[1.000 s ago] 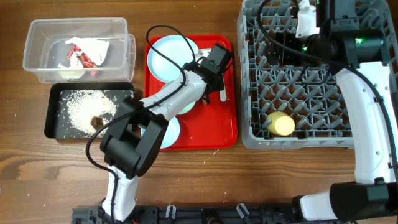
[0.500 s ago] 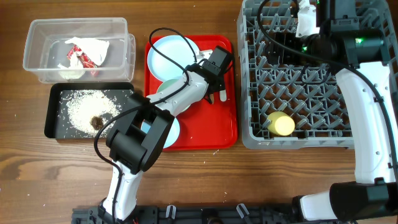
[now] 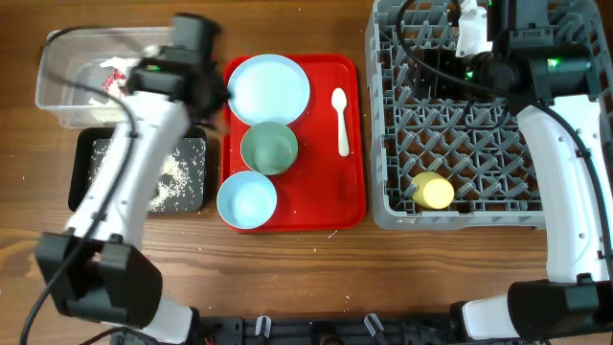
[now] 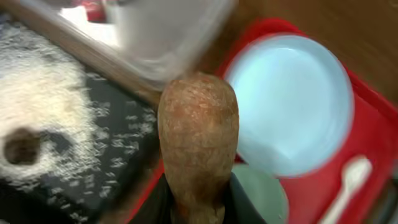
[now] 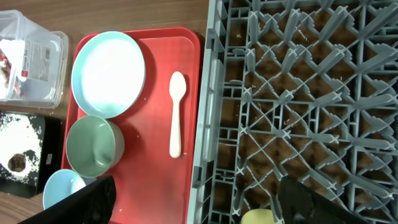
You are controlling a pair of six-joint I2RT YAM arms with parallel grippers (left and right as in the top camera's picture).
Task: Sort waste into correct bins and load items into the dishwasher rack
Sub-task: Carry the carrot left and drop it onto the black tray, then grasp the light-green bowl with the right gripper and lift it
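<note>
One brown carrot-like food stick (image 4: 198, 143), pinched tight in left fingers (image 4: 157, 205), should be released low over shallow black rectangular tray (image 3: 79, 187).

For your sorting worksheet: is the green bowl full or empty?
Empty: the green bowl shows only its bare inside.

No word, number or brand can be read in any view. The red-and-white wrappers (image 3: 113, 79) in the clear tub (image 3: 50, 96) carry print, but it is too small and blurred to make out. The right wrist view shows them no more sharply.
</note>
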